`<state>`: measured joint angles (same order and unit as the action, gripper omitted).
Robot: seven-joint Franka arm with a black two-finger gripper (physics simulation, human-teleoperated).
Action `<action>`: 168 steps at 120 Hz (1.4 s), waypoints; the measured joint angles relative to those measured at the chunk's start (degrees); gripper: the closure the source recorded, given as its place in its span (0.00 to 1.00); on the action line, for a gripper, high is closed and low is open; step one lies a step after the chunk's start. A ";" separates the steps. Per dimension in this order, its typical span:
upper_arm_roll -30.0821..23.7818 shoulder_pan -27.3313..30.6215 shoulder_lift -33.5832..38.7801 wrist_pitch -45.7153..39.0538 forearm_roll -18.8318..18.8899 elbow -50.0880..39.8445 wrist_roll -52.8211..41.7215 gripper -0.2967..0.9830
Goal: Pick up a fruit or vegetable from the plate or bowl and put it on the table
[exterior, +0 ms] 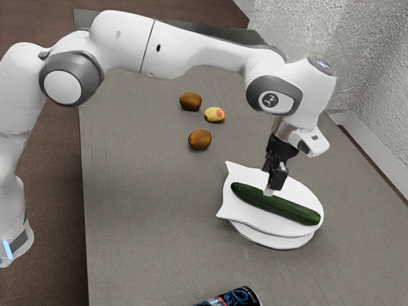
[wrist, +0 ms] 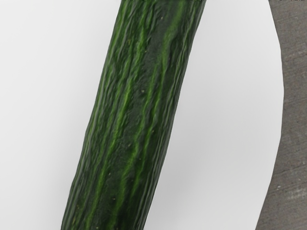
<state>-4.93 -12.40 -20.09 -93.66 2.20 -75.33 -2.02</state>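
Observation:
My gripper (exterior: 270,189) is over the white plate in the exterior view, pointing down, its lower end at the cucumber (exterior: 287,208). Whether it stands open or shut I cannot tell. The long dark green cucumber lies across the white plate (exterior: 237,211), which has pointed corners on one side. In the wrist view the cucumber (wrist: 132,115) runs close below my hand, with the white plate (wrist: 225,115) on both sides of it.
A second white rim (exterior: 274,242) shows under the plate. Two brown round fruits (exterior: 190,101) (exterior: 199,139) and a yellow-red piece (exterior: 215,115) lie on the grey table (exterior: 140,191). A dark can (exterior: 236,298) lies at the exterior view's lower edge.

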 joint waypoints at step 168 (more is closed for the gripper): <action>-0.17 2.77 -6.10 -14.17 -1.44 -5.02 -4.12 0.35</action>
<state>-5.10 -9.63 -26.20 -107.83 0.76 -80.35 -6.13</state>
